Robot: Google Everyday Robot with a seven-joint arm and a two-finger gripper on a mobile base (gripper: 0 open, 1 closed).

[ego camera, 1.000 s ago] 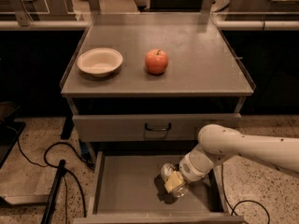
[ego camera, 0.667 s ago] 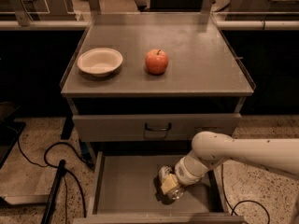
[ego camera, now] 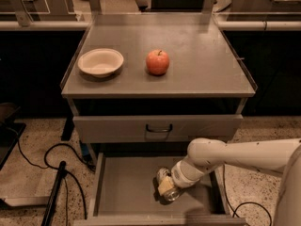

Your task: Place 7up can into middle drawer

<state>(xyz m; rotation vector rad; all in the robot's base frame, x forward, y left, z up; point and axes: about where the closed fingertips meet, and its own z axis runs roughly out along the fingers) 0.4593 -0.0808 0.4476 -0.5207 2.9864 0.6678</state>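
Pincer (ego camera: 165,187) at 7up can (ego camera: 171,195) in middle drawer (ego camera: 122,187); bowl (ego camera: 100,62) left of apple (ego camera: 157,62) on cabinet top (ego camera: 202,55)

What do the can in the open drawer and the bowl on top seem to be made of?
The 7up can looks like shiny aluminium: its end glints at the end effector, down in the middle drawer. The bowl looks matte cream, perhaps paper or plastic; no gloss shows.

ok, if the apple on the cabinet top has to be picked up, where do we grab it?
Grip the apple across its widest middle, coming straight down from above. It sits upright, stem up, round sides exposed, and the bowl stands well apart, so nothing blocks a top approach. The end effector is low in the open drawer, at the can.
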